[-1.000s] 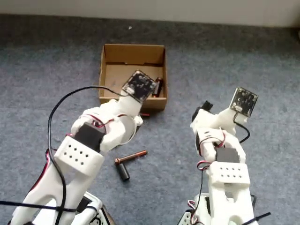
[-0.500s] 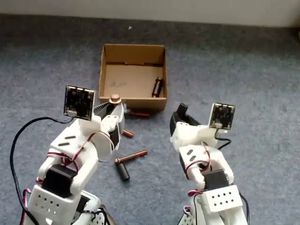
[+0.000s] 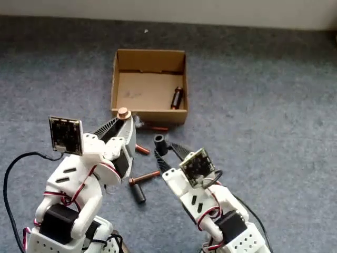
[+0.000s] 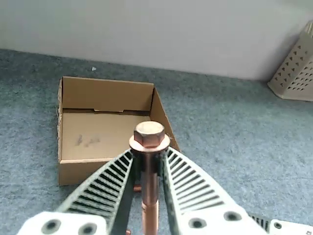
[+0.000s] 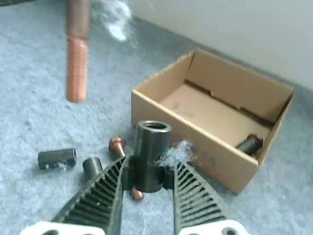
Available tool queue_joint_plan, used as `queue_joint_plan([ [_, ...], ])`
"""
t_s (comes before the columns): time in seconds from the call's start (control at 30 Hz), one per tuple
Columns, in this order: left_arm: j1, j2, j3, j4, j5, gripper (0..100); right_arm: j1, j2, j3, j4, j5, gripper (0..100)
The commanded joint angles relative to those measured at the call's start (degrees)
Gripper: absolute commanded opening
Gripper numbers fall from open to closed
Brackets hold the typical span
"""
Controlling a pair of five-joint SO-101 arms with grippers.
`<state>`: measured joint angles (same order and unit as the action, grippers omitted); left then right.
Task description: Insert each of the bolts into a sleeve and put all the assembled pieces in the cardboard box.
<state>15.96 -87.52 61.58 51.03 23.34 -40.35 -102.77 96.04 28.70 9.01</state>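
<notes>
Both jaws loaded, below the cardboard box (image 3: 150, 58).
Left jaws, centre-left, clamped on upright bolt (image 3: 124, 113), head up; loose bolt (image 3: 145, 177) lies lower centre; right jaws, centre, clamped on black sleeve (image 3: 159, 142); box, upper centre, holds one assembled piece (image 3: 177, 97) at its right wall.

A grey-blue carpet (image 3: 284, 79) with a short, slightly rough pile covers the whole surface, and it looks the same in every view. At its far edge a pale, plain wall (image 4: 171, 29) rises, and the line where the two meet is straight. In the high view this wall is a narrow light band along the top. Close to the wall, on the carpet, stands a cream-coloured basket (image 4: 296, 73) with rows of small triangular holes in its side; part of it is cut off. The light is soft and even, and the shadows on the carpet are faint.
</notes>
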Motion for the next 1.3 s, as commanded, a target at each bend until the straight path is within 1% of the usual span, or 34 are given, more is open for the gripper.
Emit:
queue_joint_plan([
  [0.0,-0.31,-4.97,2.86,-5.19,0.62,1,-2.95,-0.92,6.64,-0.92,1.14,0.5],
  [0.17,-0.31,-10.77,6.02,-9.14,0.62,1,-5.85,-2.24,6.20,-3.38,1.41,0.5],
  [0.37,-0.22,-14.64,6.37,-9.41,0.62,1,-7.78,-2.33,6.20,-3.38,1.49,0.5],
  [0.53,4.97,-13.93,6.55,-8.97,0.35,1,-8.48,-2.33,5.76,-3.38,1.41,0.5],
  [0.7,5.67,-13.76,9.27,-9.23,0.26,1,-8.48,-2.33,5.67,-3.47,1.23,0.5],
  [0.83,5.67,-13.76,9.36,-8.70,0.26,1,-8.22,-2.42,4.97,-3.47,1.14,0.5],
  [1.07,5.93,-14.20,9.36,-3.78,0.26,1,-8.13,-2.42,2.77,-3.47,1.14,0.5],
  [1.2,6.02,-14.29,9.19,-2.37,0.18,1,-7.69,-2.42,2.77,-3.47,1.14,0.5],
  [1.27,6.02,-14.29,9.27,-2.37,-1.93,1,-6.64,-2.42,2.77,-3.47,1.14,0.5],
])
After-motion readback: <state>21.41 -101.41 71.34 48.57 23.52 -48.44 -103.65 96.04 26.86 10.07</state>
